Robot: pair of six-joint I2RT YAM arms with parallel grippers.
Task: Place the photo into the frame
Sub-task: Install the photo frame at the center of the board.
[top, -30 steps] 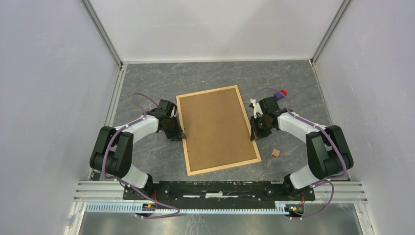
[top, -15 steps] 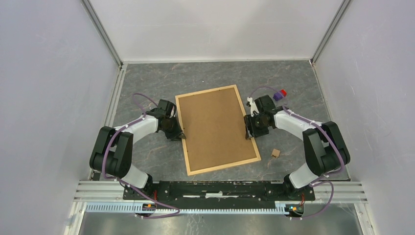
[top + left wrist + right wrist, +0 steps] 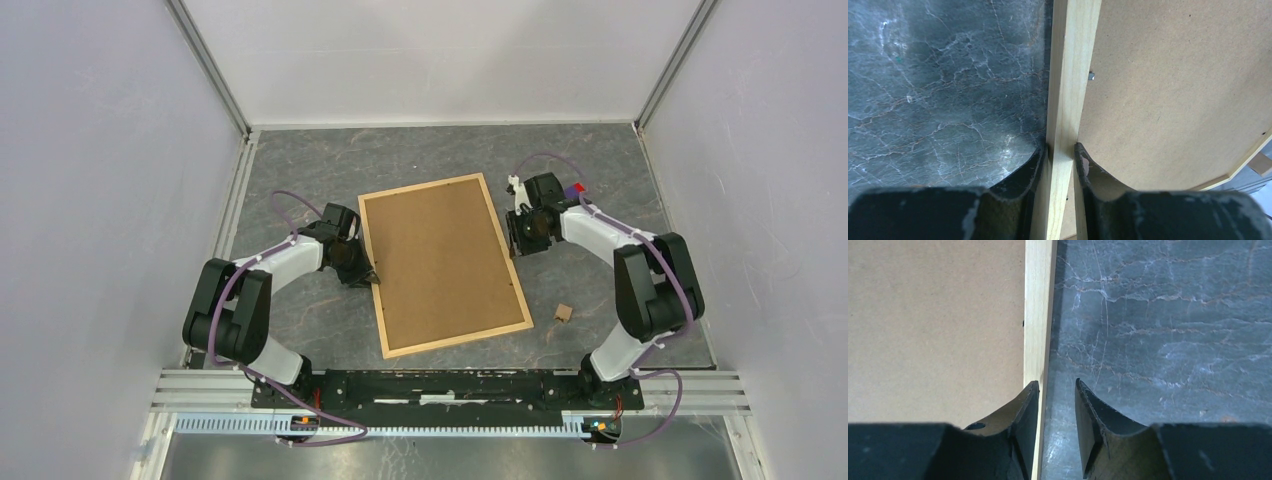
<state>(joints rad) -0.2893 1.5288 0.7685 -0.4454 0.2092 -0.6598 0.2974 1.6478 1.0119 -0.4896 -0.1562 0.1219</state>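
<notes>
The frame (image 3: 445,265) lies back side up between the arms. The left gripper (image 3: 1062,147) is closed tight on its left wooden strip. The right gripper (image 3: 1057,382) stands partly open at the right strip and holds nothing.

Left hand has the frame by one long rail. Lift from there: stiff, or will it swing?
Probably stiff: the frame has wood rails around a flat board back. Likely light but broad, so pinched by the left hand at one rail it may pivot. The right hand, open at the opposite rail, gives no support.
</notes>
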